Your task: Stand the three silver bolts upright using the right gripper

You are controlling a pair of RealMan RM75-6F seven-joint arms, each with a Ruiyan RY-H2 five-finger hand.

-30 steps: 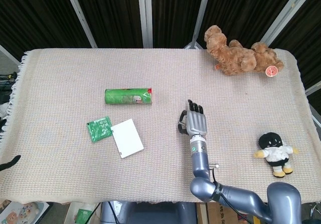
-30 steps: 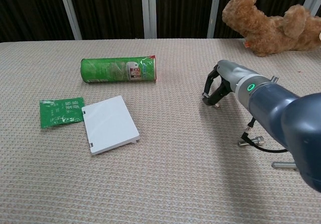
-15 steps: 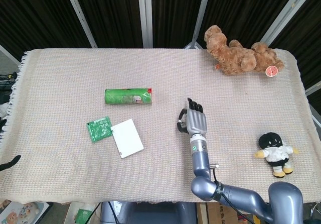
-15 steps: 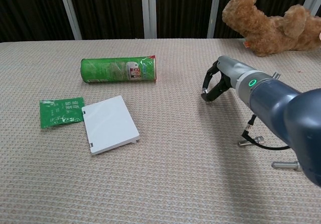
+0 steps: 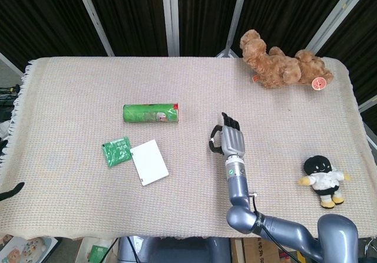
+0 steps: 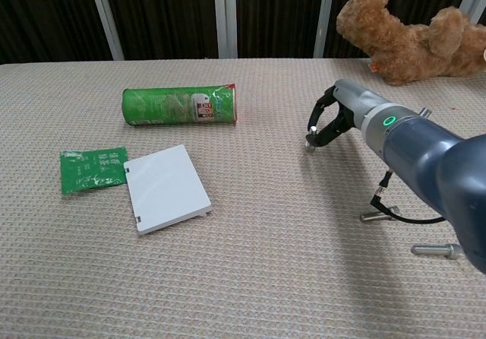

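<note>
My right hand hangs over the middle right of the cloth with its fingers curled down. It pinches a small silver bolt at its fingertips, just above the cloth; I cannot tell whether the bolt's lower end touches. Two more silver bolts lie flat near the front right, one beside a black cable and one closer to the edge. In the head view only one lying bolt shows beside my forearm. A dark tip at the lower left edge appears to be my left hand.
A green chip tube lies on its side left of centre, with a green packet and a white card in front of it. A brown teddy bear lies at the back right, a small black-and-white plush at the right.
My right hand has risen a little, carrying the bolt with it. The lying bolts and other objects have not moved.
</note>
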